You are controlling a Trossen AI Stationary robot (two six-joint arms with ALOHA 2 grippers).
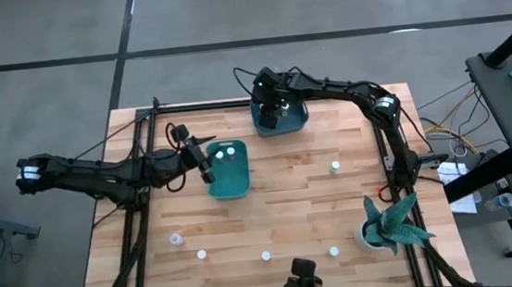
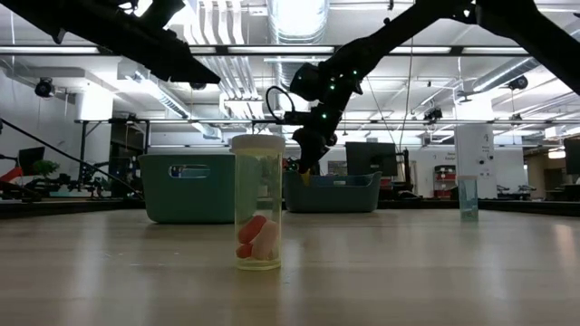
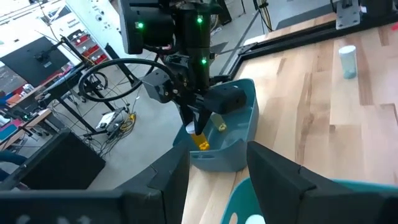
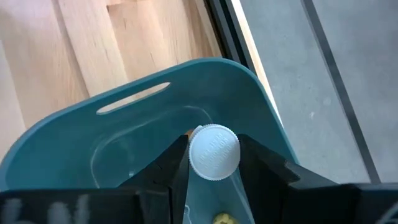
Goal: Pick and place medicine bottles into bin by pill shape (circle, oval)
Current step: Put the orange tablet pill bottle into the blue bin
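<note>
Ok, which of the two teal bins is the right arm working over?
The far bin at the table's back edge. The right gripper hangs over it with a white-capped bottle between its fingers; the near bin sits by the left gripper.

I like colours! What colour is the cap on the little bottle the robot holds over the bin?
White, on the small bottle's ribbed round cap; the right wrist view shows it best.

You are looking at a pale wooden plank table (image 1: 280, 206) with a black metal frame, standing on a grey concrete floor (image 1: 47, 87). Behind it, long fluorescent ceiling lights (image 2: 299, 14) and white ducts hang above cluttered workbenches (image 2: 54, 195).
</note>
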